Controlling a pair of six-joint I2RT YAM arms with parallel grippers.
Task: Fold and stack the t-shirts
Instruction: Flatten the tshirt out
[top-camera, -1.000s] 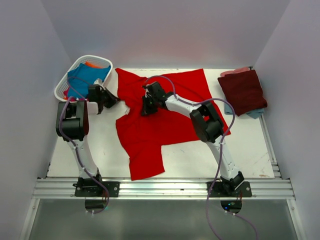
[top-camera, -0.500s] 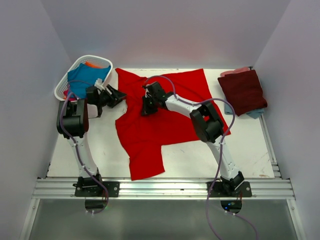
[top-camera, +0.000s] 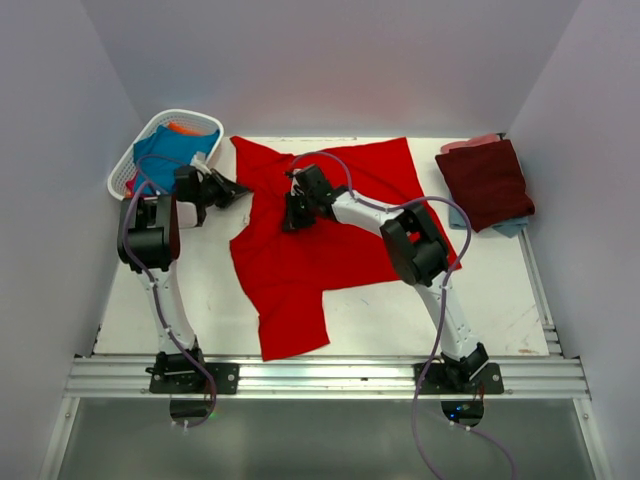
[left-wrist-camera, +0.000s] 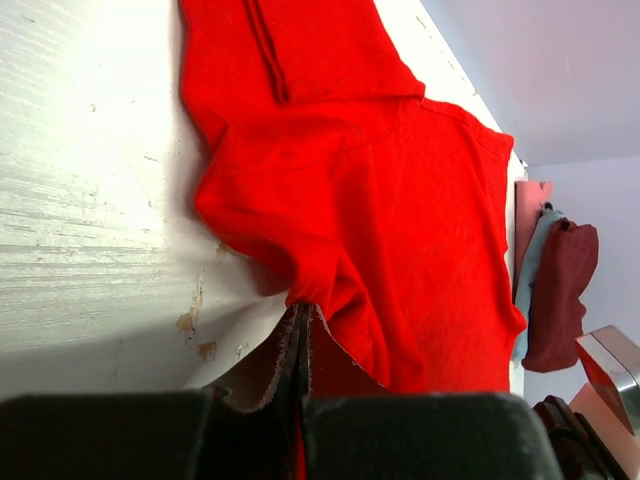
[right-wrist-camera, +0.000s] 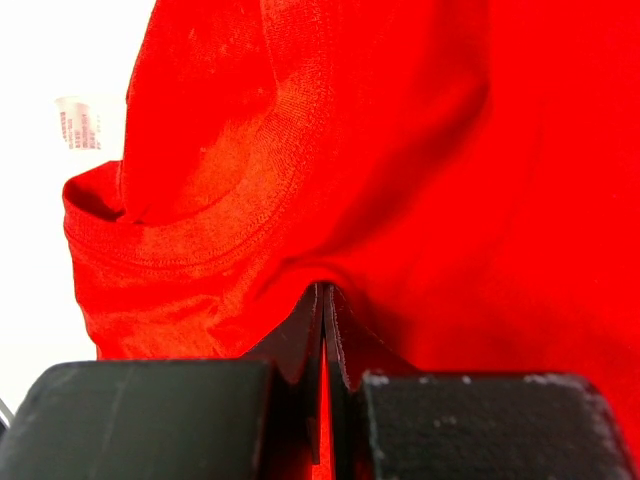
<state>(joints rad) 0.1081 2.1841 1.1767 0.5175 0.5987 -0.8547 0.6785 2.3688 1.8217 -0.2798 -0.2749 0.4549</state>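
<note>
A large bright red t-shirt (top-camera: 330, 235) lies spread out across the middle of the table. My left gripper (top-camera: 238, 190) is at its far-left edge, and in the left wrist view its jaws (left-wrist-camera: 300, 312) are shut on a bunched fold of the red cloth (left-wrist-camera: 400, 230). My right gripper (top-camera: 292, 214) is near the collar, shut on a pinch of red fabric (right-wrist-camera: 322, 292) just below the ribbed neckband (right-wrist-camera: 210, 235). A folded dark maroon t-shirt (top-camera: 486, 183) tops a stack at the right, with pale blue (top-camera: 512, 228) and pink (top-camera: 470, 143) ones under it.
A white lattice basket (top-camera: 122, 178) stands at the far left, holding a teal blue shirt (top-camera: 172, 150) and an orange one (top-camera: 186, 128). Grey walls close in the table on three sides. A white care label (right-wrist-camera: 78, 124) shows by the collar.
My left gripper opened, moved right to the red t-shirt's left edge and shut on the cloth. The right gripper kept its hold near the collar.
</note>
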